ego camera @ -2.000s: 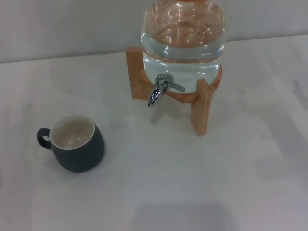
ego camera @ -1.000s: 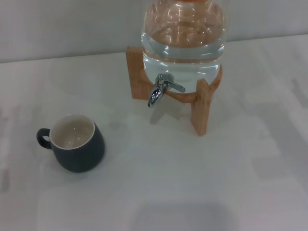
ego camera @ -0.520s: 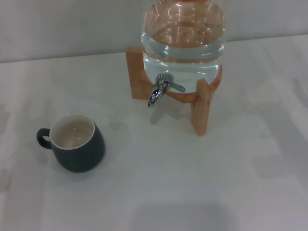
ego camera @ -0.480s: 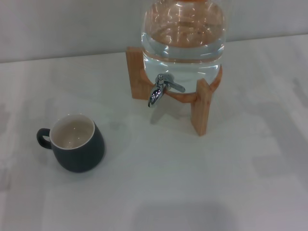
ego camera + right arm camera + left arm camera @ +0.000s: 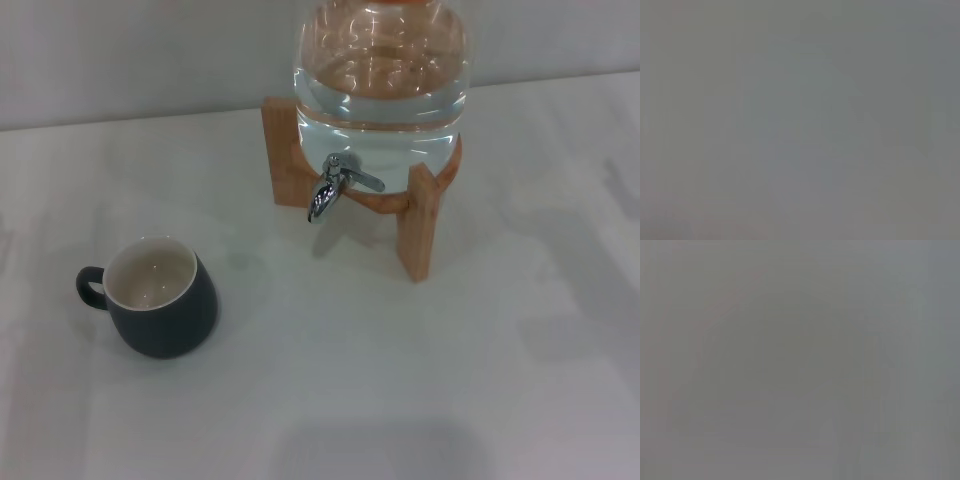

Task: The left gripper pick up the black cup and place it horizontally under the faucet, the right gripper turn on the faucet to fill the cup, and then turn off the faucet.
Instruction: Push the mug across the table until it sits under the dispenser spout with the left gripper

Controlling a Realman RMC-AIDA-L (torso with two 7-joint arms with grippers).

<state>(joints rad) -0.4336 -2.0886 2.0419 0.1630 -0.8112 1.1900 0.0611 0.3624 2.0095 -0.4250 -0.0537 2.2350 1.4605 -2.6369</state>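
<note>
Soft, even light falls on the pale table [image 5: 420, 380], leaving faint shadows beside the black cup [image 5: 160, 300] and below the faucet [image 5: 330, 190]. Highlights glint on the glass jar [image 5: 380, 70]. Both wrist views are featureless grey blur.

The black cup [image 5: 160, 305] looks like glazed ceramic: a dark charcoal outside with a soft, low sheen and a smooth cream-white inside. The faucet [image 5: 335, 185] is polished chrome metal, bright and mirror-like along its spout and lever. It sits on a clear glass jar [image 5: 380, 80], smooth and glossy, catching highlights. The stand [image 5: 420, 225] under the jar is light, unpainted wood with a matt, sanded face. The surface [image 5: 350, 380] is pale, smooth and matt, with only faint reflections.
</note>
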